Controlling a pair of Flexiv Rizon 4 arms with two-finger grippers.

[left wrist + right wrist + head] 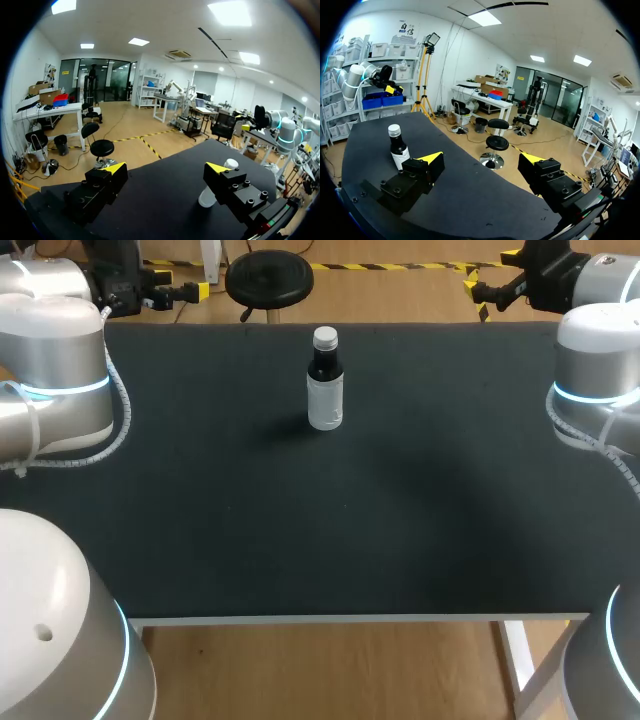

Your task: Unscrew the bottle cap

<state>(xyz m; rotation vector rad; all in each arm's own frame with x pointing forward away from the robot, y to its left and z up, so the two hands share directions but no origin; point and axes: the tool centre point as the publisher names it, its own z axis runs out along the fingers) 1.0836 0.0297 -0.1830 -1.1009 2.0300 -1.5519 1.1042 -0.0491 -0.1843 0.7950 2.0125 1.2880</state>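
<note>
The black table (300, 520) fills the head view. The left arm (60, 380) sits at its 9 o'clock and the right arm (595, 370) at 3 o'clock. The left gripper (166, 168) and the right gripper (481, 158) both have their fingers spread wide, holding nothing. The bottle (325, 395) stands upright near 12 o'clock, apart from both grippers, with its pale cap (325, 338) on.

Bottle (325, 390) upright, alone at far middle of surface (300, 530). Bare black top on all sides of it: approach open from left, right, near side and down onto cap (325, 337). Left tool (167, 170) and right tool (482, 159) spread wide at far corners, well apart from bottle. Left arm (60, 370) and right arm (600, 370) overhang side edges only.
</note>
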